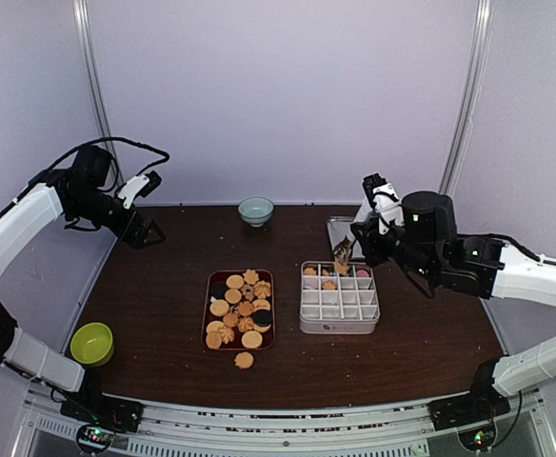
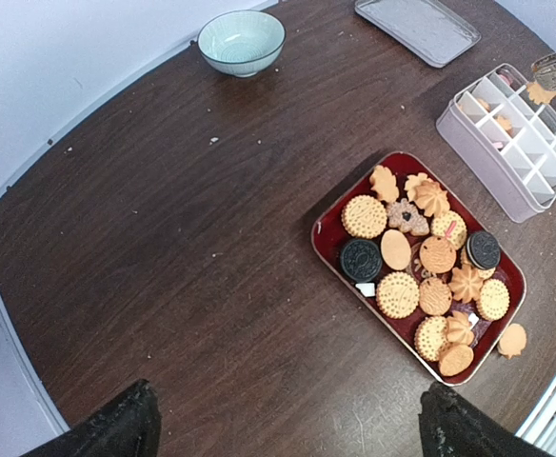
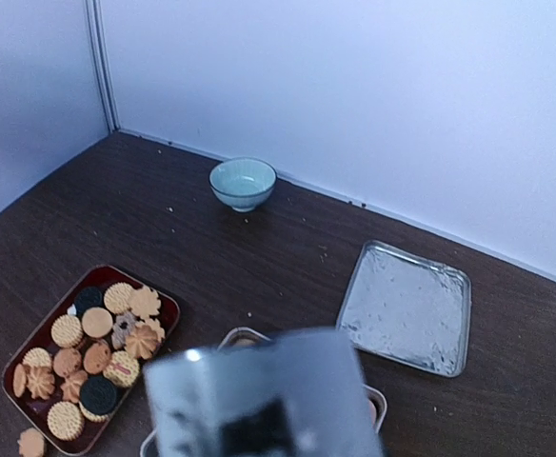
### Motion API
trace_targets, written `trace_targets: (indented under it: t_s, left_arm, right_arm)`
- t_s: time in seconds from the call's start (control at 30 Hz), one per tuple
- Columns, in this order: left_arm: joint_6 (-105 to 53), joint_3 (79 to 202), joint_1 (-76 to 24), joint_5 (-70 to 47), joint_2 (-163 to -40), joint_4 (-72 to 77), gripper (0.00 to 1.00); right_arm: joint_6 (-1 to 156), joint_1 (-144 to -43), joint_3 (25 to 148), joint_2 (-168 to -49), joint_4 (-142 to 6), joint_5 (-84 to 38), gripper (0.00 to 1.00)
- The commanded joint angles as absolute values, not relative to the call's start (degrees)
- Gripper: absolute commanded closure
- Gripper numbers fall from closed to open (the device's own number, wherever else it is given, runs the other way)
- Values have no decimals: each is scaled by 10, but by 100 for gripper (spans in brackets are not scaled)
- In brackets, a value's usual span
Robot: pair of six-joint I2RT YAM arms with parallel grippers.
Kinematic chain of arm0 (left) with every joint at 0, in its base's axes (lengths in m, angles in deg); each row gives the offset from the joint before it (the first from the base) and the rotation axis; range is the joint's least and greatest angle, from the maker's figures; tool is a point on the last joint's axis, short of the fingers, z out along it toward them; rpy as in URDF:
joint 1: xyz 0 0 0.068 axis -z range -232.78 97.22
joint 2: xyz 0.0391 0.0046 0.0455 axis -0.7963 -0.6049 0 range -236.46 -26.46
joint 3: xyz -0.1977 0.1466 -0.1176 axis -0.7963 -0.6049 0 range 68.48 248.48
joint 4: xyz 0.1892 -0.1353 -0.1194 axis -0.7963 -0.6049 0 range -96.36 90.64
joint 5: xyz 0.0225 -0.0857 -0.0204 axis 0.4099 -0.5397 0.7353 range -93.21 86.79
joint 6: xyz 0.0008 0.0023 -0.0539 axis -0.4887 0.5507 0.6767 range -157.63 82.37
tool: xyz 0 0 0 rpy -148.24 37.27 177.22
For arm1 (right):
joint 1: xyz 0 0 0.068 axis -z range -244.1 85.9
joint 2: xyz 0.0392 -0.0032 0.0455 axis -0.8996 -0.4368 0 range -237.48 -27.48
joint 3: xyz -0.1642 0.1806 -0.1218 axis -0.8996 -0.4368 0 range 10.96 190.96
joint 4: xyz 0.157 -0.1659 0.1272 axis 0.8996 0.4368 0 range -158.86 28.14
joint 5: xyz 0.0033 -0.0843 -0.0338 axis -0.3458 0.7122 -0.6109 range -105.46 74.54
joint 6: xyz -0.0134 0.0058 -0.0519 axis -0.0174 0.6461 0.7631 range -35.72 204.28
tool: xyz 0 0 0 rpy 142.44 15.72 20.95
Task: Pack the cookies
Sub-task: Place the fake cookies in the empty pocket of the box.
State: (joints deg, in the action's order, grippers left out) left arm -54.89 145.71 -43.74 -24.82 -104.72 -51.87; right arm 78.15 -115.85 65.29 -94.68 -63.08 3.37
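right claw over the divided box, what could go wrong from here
The right claw holds a cookie with tongs above the far row of the divided box, where cells already hold cookies. If dropped off-centre, it may land on a divider or in a filled cell. A stray cookie lies on the table outside the red tray and could be missed.

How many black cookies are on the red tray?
2. One black cookie lies near the red tray's far left corner, the other by its right edge. More could hide under the golden cookies.
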Motion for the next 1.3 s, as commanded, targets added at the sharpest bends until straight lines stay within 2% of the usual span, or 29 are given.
trace_targets:
  t_s: [0.0, 0.9, 1.27]
  left_arm:
    - [-547, 1466, -441, -260, -1055, -501, 2]
    - [-543, 1466, -441, -261, -1045, -501, 2]
    - [-543, 1466, -441, -261, -1040, -501, 2]
  right_arm:
    - [787, -1157, 625, -923, -600, 71, 100]
    - [816, -1157, 636, -996, -640, 64, 100]
    - [826, -1157, 640, -990, -629, 57, 100]
